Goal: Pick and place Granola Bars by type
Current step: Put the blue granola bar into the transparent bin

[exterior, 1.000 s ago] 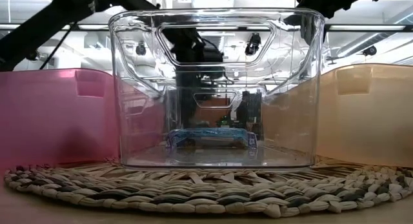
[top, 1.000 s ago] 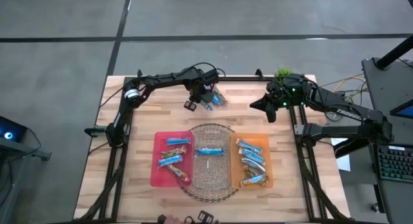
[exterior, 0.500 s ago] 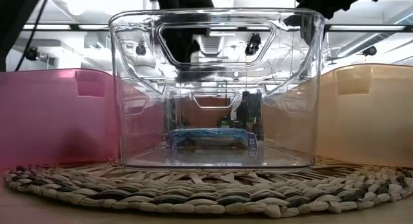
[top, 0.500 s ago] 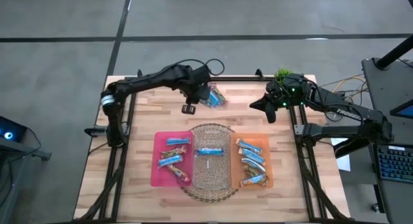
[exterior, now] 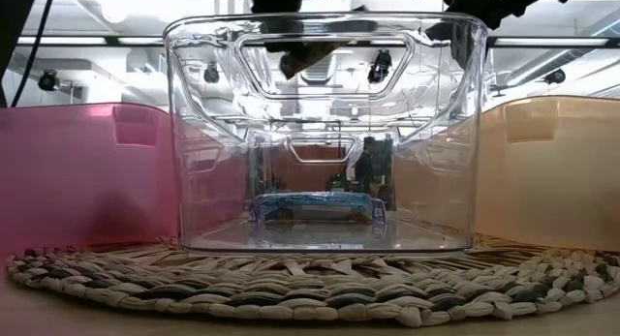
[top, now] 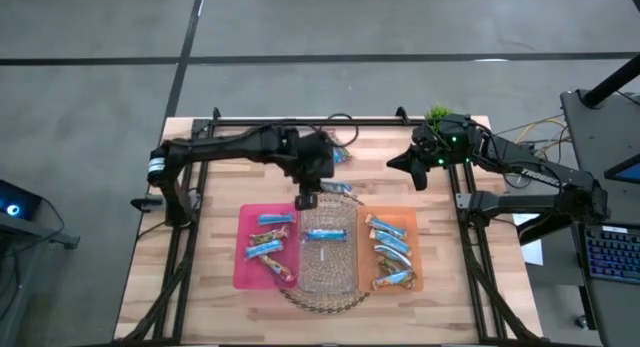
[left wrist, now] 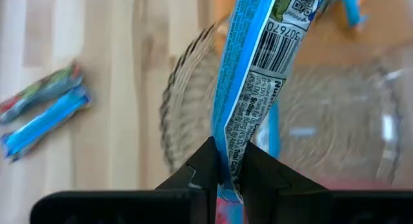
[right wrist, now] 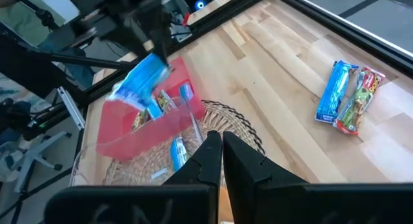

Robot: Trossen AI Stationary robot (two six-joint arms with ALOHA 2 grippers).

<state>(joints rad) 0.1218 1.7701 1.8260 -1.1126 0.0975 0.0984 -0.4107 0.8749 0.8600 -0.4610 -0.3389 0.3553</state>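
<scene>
My left gripper (top: 308,195) hangs over the far rim of the clear bin (top: 326,199), shut on a bright blue granola bar (left wrist: 258,62). The right wrist view shows the same bar (right wrist: 143,79) in the air. One blue bar (exterior: 315,205) lies flat in the clear bin. Several bars lie in the pink bin (top: 266,245) and several more in the orange bin (top: 391,251). Two bars (right wrist: 345,95), one blue and one brown and green, lie flat on the wood by the far edge. My right gripper (top: 408,168) is shut and waits near the potted plant (top: 438,114). My left gripper pinches the blue bar between its two fingers at one end seam (left wrist: 227,161). The fingers come from above. The bar is lifted clear and hangs slanting below them (right wrist: 132,87), over the clear bin's far rim and the mat behind it.
The three bins stand side by side, the clear one on a round woven mat (top: 300,287). The black frame rails (top: 470,237) run along both sides of the table. Bare wood (top: 390,182) lies between the bins and the far edge.
My left gripper, shut on the blue bar, has moved from beside the bars at the far edge toward the near edge and a little right, to above the clear bin's far rim. The bar has travelled with it, clear of the table. The two other bars stayed put.
</scene>
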